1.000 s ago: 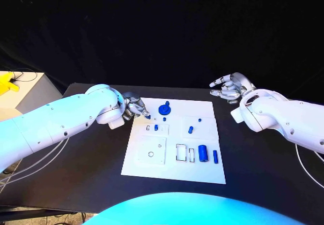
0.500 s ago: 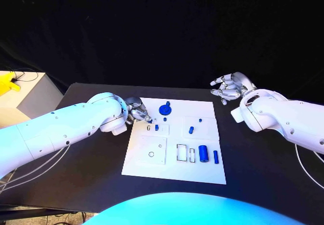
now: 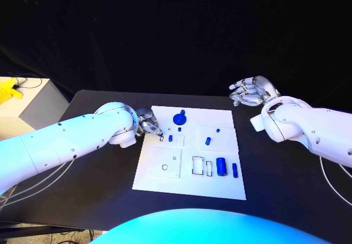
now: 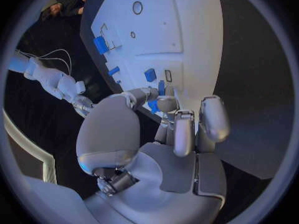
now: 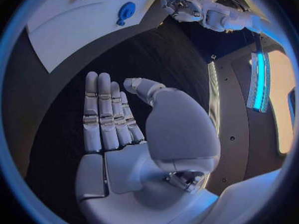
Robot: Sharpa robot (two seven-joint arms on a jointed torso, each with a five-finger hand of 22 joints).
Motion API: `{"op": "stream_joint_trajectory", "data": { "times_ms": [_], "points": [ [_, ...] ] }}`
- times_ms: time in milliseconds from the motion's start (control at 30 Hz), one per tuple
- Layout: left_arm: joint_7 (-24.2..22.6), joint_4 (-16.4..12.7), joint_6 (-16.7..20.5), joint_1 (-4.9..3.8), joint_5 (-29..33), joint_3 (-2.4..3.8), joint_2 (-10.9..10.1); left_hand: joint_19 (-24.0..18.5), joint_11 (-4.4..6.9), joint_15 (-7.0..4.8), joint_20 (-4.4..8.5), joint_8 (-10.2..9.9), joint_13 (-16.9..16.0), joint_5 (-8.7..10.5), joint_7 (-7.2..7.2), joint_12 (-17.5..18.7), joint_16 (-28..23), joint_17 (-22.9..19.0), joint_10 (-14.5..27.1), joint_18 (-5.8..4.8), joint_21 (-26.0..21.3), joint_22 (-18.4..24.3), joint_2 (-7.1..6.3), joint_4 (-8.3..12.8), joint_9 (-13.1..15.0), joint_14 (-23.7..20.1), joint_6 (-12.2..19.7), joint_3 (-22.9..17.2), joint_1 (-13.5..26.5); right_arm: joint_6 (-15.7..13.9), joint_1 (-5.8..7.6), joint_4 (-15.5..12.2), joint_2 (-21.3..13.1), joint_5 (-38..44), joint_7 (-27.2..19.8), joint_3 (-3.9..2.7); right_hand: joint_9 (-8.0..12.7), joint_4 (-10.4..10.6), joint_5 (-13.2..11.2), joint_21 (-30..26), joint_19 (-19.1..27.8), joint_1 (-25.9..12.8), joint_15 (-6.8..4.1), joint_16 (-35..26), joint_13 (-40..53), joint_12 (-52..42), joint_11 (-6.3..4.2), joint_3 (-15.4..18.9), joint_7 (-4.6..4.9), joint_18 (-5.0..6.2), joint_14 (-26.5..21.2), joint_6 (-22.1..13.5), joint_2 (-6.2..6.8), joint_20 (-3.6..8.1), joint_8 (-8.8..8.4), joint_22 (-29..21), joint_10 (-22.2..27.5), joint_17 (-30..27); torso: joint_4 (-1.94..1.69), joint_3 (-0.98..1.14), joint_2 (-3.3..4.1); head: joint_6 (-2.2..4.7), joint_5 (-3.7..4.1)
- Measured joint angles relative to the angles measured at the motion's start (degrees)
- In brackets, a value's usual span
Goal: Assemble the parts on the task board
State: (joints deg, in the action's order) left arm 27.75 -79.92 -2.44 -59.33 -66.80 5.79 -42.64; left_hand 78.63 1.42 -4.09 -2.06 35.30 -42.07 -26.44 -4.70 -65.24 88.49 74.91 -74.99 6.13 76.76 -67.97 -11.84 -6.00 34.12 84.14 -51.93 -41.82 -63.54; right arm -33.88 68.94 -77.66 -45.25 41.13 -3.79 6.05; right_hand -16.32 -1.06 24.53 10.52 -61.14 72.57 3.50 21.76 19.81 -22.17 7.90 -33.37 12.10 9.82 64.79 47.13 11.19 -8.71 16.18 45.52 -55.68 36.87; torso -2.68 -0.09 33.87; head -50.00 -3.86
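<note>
Left hand (image 3: 149, 123) is down at the left edge of the task board (image 3: 220, 185), fingers (image 4: 184, 132) curled in tight over the board's upper-left corner zone, and in the left wrist view their tips bunch right around a small blue part (image 4: 161, 87) beside a little rectangular slot; whether they actually pinch it, I cannot tell, the tips cover the contact. Just beyond those fingertips sits another small blue part (image 3: 170, 138), and a touch further out the big round blue part (image 3: 179, 119) stands near the board's far edge. Across the board from the left fingers, two more small blue pieces (image 3: 207, 141) lie in the middle-right panel, and toward the robot's side a blue cylinder (image 3: 221, 164) and a slimmer blue pin (image 3: 235, 170) lie side by side next to a rectangular cut-out. Over to the right hand (image 3: 251, 92): it hovers above the black surface (image 3: 95, 188), well apart from the board's far-right corner, palm open, fingers (image 5: 102, 112) straight and lying close together with the thumb standing off to one side, holding nothing at all.
</note>
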Motion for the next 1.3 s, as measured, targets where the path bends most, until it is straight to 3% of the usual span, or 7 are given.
{"op": "stream_joint_trajectory", "data": {
  "times_ms": [367, 567, 1300],
  "points": [
    [0.6, 0.6, -2.2, 0.00, -1.0, -0.39, 0.5, 0.2, 0.33, -0.19, 0.19, 0.1, -4.0, 0.10, 0.34, -2.3, 0.0, 0.0, -1.5, 0.01, 0.0, 0.0, 0.39, 0.2, 0.0, -0.2, -0.3, 0.2, 0.1, 0.0, 0.00, 0.2, 0.3, -2.2, -2.5, 0.00, 0.4, -0.2, 0.0, -1.4, 0.0, 0.2, 0.49, -3.3, -4.9, 2.1, 0.37, 0.6, -0.25, -0.01, 0.5, -0.7, -0.23, -0.07, 0.44, -2.8, -1.0, -1.9, -0.02, -0.03, 0.04, 0.00, -0.07],
    [0.8, 1.1, -3.0, 0.00, -1.4, -0.67, 1.2, 0.2, 0.51, -0.20, 0.21, 0.1, -4.3, 0.11, 0.43, -2.6, 0.0, 0.0, -1.7, 0.01, 0.0, 0.0, 0.40, 0.2, 0.0, -0.2, -0.4, 0.2, 0.0, 0.0, 0.00, 0.2, 0.3, -2.8, -3.1, 0.01, 0.6, -0.4, 0.0, -2.4, 0.3, 0.2, 0.51, -4.8, -6.4, 2.7, 0.37, 0.7, -0.36, -0.02, 0.5, -1.2, -0.23, -0.74, 0.83, -4.0, -1.0, -2.6, -0.01, -0.07, 0.07, 0.00, -0.07],
    [0.8, 1.7, -3.3, 0.00, -2.8, -0.75, 2.2, 0.2, 0.49, -0.27, 0.21, 0.2, -4.3, 0.15, 0.52, -2.6, 0.0, 0.0, -1.7, 0.01, 0.0, 0.0, 0.68, 0.2, 0.0, -0.1, -0.5, 0.2, 0.2, 0.1, -0.04, 0.3, 0.4, -3.6, -4.1, 0.01, 0.8, -0.4, 0.0, -3.2, 0.3, 0.2, 0.69, -5.9, -8.2, 3.2, 0.57, 0.7, -0.40, -0.03, 0.3, -1.5, -0.23, -0.74, 1.10, -5.5, -1.2, -3.4, 0.00, -0.03, 0.07, 0.00, 0.11]
  ]
}}
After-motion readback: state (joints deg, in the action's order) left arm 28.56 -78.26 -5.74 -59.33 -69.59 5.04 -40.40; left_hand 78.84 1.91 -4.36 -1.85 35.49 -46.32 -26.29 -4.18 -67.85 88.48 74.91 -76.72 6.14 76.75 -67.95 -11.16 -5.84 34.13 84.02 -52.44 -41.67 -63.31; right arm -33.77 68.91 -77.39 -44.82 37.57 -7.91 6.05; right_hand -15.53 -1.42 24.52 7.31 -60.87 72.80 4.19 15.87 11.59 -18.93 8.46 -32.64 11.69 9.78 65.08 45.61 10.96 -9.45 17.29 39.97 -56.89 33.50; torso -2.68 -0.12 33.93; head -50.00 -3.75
